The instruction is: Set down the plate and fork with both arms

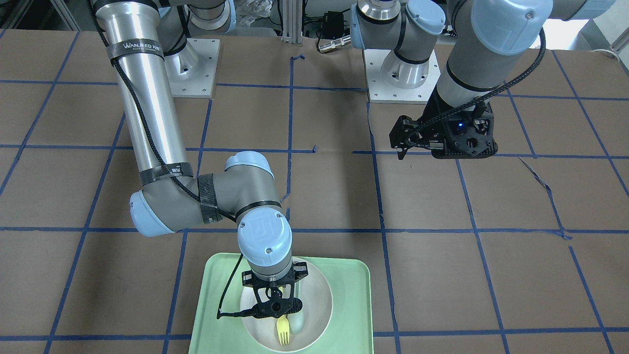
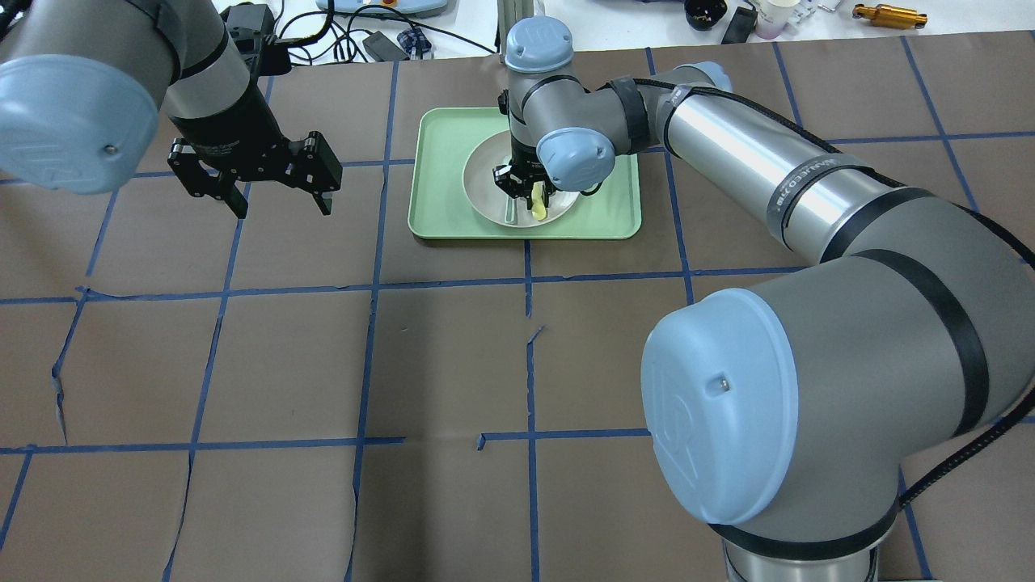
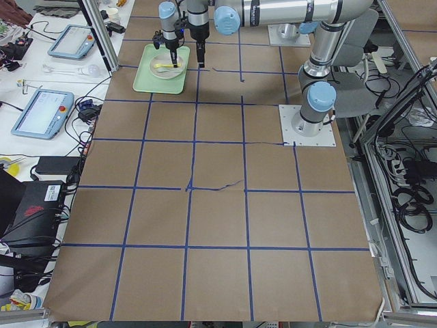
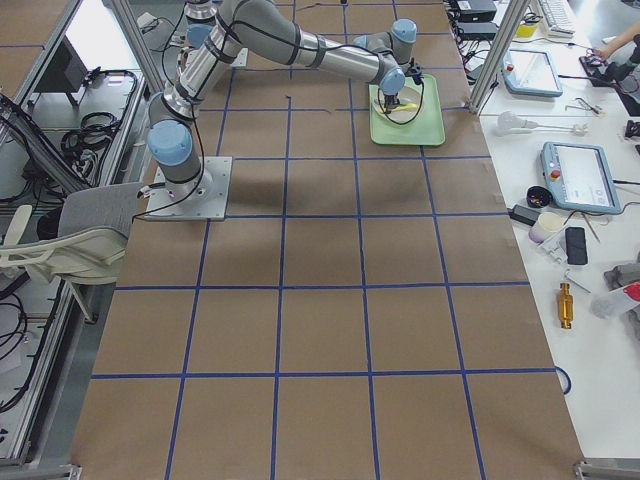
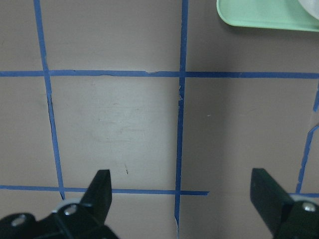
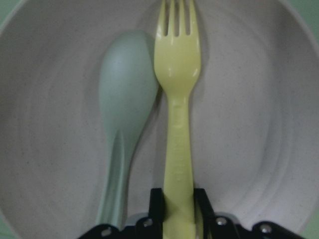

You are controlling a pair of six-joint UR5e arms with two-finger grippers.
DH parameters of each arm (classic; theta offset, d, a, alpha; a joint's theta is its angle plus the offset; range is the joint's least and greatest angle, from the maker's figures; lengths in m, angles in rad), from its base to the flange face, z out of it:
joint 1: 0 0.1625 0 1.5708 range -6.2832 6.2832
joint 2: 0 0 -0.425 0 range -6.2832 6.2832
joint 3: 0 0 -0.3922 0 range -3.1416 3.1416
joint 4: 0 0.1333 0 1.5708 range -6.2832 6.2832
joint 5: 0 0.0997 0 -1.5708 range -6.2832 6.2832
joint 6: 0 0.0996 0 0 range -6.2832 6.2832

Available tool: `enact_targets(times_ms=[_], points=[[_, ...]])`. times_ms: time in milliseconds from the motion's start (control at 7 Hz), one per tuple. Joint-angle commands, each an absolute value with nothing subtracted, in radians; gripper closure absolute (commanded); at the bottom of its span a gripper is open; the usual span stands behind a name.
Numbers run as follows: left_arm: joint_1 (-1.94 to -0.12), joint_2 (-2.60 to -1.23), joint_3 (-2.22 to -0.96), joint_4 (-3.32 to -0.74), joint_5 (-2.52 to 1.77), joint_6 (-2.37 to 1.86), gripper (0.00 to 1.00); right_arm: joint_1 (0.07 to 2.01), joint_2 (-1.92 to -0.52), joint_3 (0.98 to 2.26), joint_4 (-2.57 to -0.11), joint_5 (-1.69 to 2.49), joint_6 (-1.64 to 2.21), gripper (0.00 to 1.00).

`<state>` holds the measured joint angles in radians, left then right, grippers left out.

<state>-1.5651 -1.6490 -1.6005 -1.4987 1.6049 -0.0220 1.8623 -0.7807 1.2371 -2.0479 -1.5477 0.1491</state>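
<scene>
The off-white plate sits on the light-green tray at the far side of the table from the robot. The pale-yellow fork lies over the plate next to a grey-green spoon. My right gripper is over the plate and shut on the fork's handle. The right wrist view shows the fork between the fingers, with the spoon at its left. I cannot tell if the fork is off the plate. My left gripper is open and empty above the bare table, left of the tray.
The table is brown paper with a blue tape grid. The tray's corner shows at the top right of the left wrist view. Cables, teach pendants and small items lie on the white bench beyond the table's far edge.
</scene>
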Motion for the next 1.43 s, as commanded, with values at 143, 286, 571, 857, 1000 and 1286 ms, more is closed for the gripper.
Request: enact_targets(times_ms=[143, 286, 571, 857, 1000, 1286], points=[[-1.563, -1.647, -1.601, -1.486, 1.605, -0.028, 0.0, 1.839, -0.859, 1.258, -2.039, -1.557, 0.167, 0.9], [-1.563, -1.647, -1.601, -1.48, 1.605, -0.028, 0.0, 1.801, -0.871, 1.281, -2.037, -1.562, 0.195, 0.9], [-1.563, -1.657, -1.605, -1.416, 1.595, -0.018, 0.0, 1.718, -0.897, 1.374, -2.115, -1.54, 0.204, 0.94], [-1.557, -1.64, -1.684, -1.356, 1.597, -0.017, 0.0, 1.715, -0.896, 1.39, -2.129, -1.533, 0.21, 0.94], [-1.557, -1.637, -1.693, -1.326, 1.614, -0.018, 0.0, 1.715, -0.894, 1.403, -2.138, -1.513, 0.21, 0.94], [-1.555, -1.632, -1.689, -1.339, 1.617, -0.023, 0.0, 1.712, -0.89, 1.434, -2.17, -1.516, 0.195, 0.79]])
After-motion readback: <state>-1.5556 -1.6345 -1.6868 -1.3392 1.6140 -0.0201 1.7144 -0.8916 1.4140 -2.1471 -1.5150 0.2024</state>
